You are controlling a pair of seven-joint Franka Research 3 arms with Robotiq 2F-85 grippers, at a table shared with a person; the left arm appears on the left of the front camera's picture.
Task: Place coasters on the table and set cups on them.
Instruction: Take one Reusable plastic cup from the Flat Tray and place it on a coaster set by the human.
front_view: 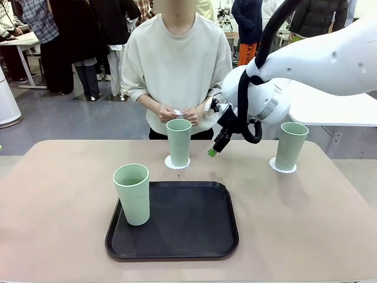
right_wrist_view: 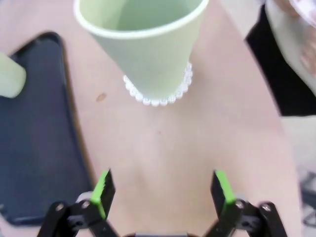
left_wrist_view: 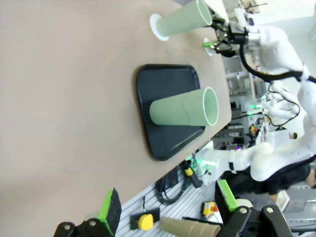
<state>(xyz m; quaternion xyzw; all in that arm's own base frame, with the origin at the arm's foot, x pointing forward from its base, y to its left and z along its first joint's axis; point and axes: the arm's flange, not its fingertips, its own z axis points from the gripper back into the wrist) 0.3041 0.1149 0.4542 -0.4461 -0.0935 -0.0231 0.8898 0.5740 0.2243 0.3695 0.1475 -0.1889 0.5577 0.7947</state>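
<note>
Tray, black rounded plastic (front_view: 182, 239), held one tall pale mint-green plastic tumbler (front_view: 132, 193), upright and empty. Middle tumbler (front_view: 178, 141) stood on a lacy white paper doily (front_view: 171, 163), right-hand tumbler (front_view: 290, 145) on a second doily (front_view: 283, 168), both on the beige-pink worktop (front_view: 59, 200). Person's hands (front_view: 166, 112) held a small white paper piece (front_view: 177, 111). Bystanders stood behind. Right gripper (front_view: 213, 151) hung beside the middle tumbler, jaws wide apart, empty. Left gripper (left_wrist_view: 168, 207) hovered by the worktop's edge, jaws spread, empty.

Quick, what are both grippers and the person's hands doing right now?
Left gripper: open, empty.
Right gripper: open, empty, near the middle cup.
Person's hands: holding a small white piece, likely a coaster.
</note>
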